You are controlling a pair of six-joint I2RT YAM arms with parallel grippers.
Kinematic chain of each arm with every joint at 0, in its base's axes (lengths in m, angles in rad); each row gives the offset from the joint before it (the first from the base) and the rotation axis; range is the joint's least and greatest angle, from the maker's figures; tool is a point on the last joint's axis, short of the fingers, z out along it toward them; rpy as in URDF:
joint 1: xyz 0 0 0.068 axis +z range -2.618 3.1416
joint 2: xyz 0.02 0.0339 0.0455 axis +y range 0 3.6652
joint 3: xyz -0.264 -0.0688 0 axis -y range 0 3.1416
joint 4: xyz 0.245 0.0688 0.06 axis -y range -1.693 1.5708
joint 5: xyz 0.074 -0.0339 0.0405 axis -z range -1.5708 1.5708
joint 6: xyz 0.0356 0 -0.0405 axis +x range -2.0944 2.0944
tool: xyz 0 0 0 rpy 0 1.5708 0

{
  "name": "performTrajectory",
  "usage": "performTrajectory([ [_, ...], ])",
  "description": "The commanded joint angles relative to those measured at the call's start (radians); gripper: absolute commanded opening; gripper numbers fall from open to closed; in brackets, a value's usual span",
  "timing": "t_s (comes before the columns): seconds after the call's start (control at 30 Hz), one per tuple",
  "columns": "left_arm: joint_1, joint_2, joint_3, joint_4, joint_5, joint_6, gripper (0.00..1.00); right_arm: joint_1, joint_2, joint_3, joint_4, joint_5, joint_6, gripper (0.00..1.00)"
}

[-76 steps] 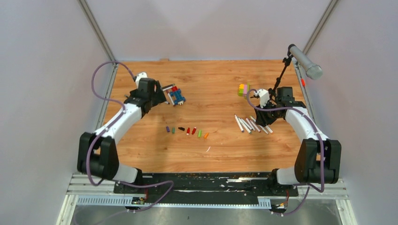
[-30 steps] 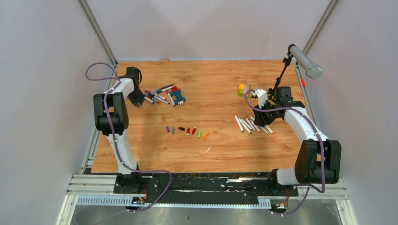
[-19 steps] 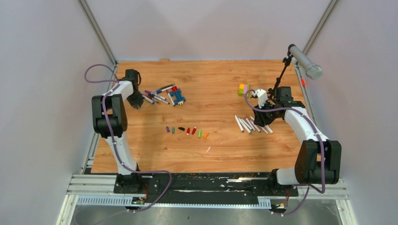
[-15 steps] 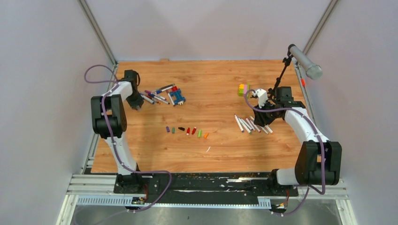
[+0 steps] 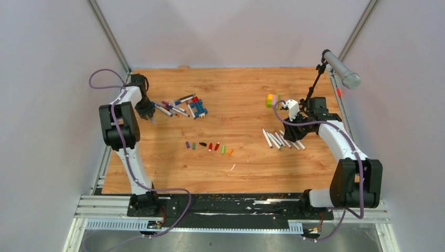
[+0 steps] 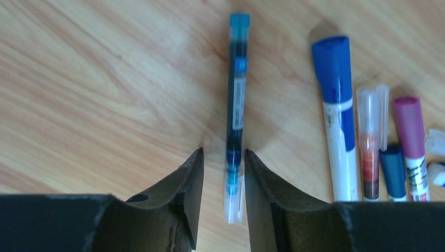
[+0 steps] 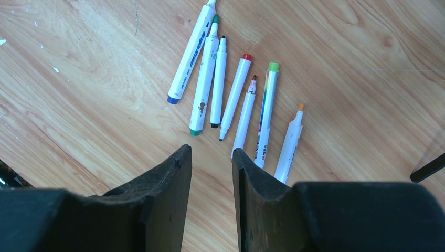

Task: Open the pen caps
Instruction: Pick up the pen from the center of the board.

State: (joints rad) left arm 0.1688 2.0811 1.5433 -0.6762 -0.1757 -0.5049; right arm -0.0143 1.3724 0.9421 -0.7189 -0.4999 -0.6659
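Just left of the blue-and-red brick figure (image 5: 198, 106), low over the tabletop (image 5: 246, 89): left claw (image 6: 222, 153) set narrow, astride a slim blue pen (image 6: 236, 94), apparently not yet pinching, with the barrel hard by one finger and a sliver of daylight at the other. Probably the grasping step. Centre first, then close gently on the barrel and never on the clear cap (image 6: 233, 207) at the near end, leaving that cap bare for a pull. Lift straight up, so as not to drag the blue-capped marker (image 6: 336, 115) just beside. Keep the pen level, cap end outward, ready for the right claw (image 7: 211, 173). Well right of the figure: that right claw likewise narrow, gripping nothing, poised above the uncapped pens (image 7: 234, 100). Now the tally. Uncapped pens right of the figure: seven. Loose caps (image 5: 210, 147) in a row on the near side of the figure: seven, namely purple, green, black, two red, green, orange. Capped ones left of the figure, counted from the left wrist view: five, being the slim blue pen, the blue-capped marker, a clear-capped red pen (image 6: 370, 152), a dark-blue-capped pen (image 6: 393, 168) and a magenta-capped marker (image 6: 410, 131); further white ends cut off at the frame edge, impossible to count. Brick figure: one. Yellow-green-pink block stack (image 5: 272, 100) right of the figure: one.
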Motion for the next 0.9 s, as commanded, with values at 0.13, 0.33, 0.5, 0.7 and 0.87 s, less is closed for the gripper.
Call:
performTrajectory([
  [0.13, 0.021, 0.084, 0.105, -0.062, 0.019, 0.030, 0.31, 0.004, -0.022, 0.037, -0.001, -0.023, -0.023, 0.35],
  [0.33, 0.022, 0.066, 0.095, -0.062, 0.028, 0.041, 0.08, 0.005, -0.022, 0.037, -0.002, -0.025, -0.023, 0.35],
  [0.5, 0.023, -0.051, -0.007, -0.008, 0.070, 0.050, 0.00, 0.004, -0.027, 0.037, -0.004, -0.035, -0.026, 0.35],
  [0.7, 0.023, -0.338, -0.315, 0.203, 0.271, 0.052, 0.00, 0.010, -0.044, 0.037, -0.032, -0.118, -0.056, 0.36],
  [0.87, 0.023, -0.561, -0.588, 0.434, 0.564, 0.013, 0.00, 0.048, -0.064, 0.032, -0.054, -0.187, -0.096, 0.36],
])
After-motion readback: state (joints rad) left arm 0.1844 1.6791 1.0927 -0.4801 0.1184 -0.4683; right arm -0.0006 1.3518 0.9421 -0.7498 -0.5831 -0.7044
